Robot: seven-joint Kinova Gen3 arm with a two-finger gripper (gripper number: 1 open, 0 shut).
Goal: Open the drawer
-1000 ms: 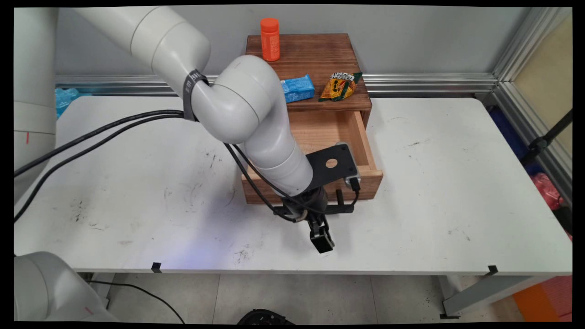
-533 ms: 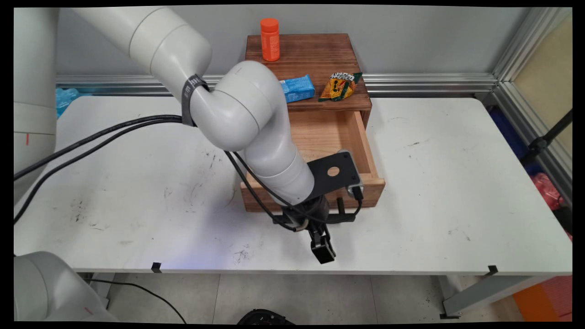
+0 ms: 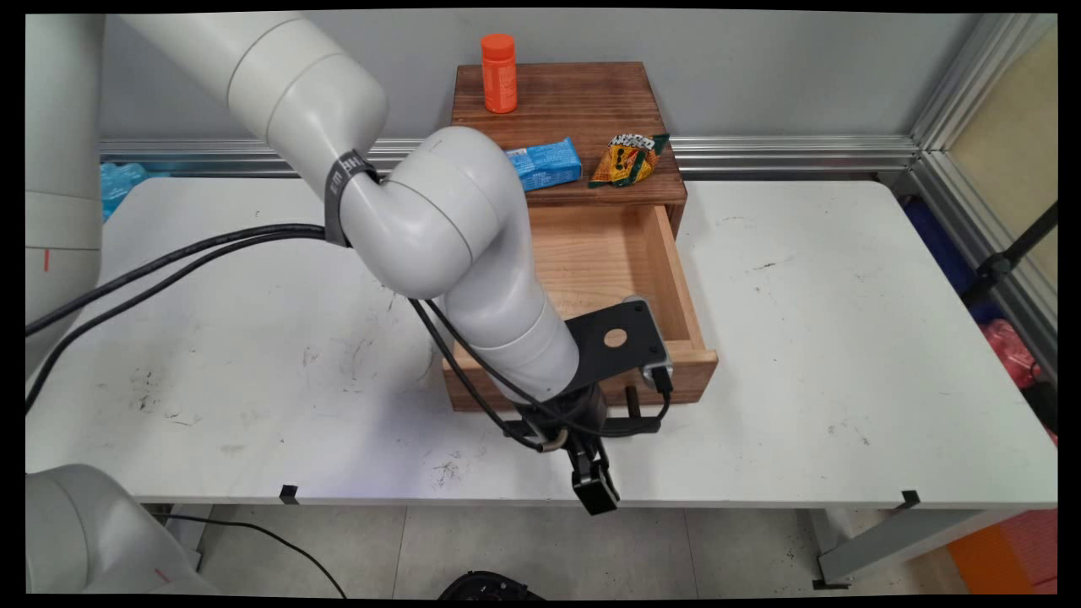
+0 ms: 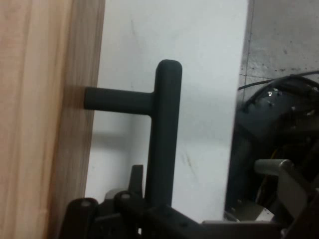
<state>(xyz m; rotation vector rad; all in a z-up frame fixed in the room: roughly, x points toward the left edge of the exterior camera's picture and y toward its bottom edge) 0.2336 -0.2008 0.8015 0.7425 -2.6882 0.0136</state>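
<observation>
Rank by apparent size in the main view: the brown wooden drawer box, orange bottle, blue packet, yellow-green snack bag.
1. Brown wooden drawer box
2. Blue packet and yellow-green snack bag: look alike, unranked
3. Orange bottle, slightly smaller, though farther away

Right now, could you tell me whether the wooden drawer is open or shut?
Open: the drawer stands pulled out of the wooden cabinet, its bare inside showing.

Robotics lab, aluminium framing (image 3: pixel 954 93), test table (image 3: pixel 844 338)
</observation>
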